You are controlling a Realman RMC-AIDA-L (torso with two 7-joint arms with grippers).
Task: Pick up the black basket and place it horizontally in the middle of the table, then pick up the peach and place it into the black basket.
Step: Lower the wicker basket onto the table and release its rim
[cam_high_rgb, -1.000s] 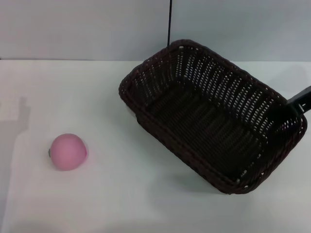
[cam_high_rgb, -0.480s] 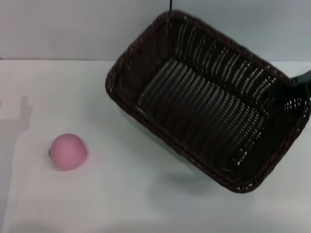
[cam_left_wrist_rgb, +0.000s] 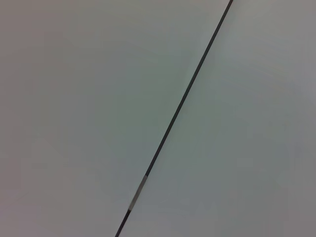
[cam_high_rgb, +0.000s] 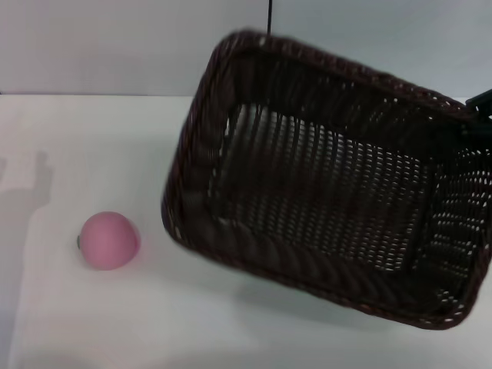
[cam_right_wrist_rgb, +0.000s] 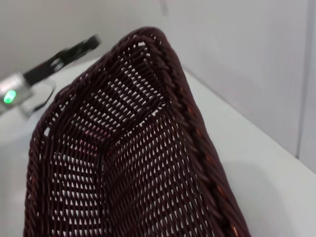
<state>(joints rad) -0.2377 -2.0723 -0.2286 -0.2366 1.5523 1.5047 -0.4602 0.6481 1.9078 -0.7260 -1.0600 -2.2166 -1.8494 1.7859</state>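
White table, black basket tilted, long axis left-right, peach left

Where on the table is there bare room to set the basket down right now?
Bare table runs along the near edge, and from the peach back to the wall on the left. The black basket, lifted and tilted at the right gripper, hangs over the middle and right; the narrow strip between it and the peach is tight.

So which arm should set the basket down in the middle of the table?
Right. The right gripper is at the black basket's right rim with the basket lifted off the table; the left arm isn't in the head view.
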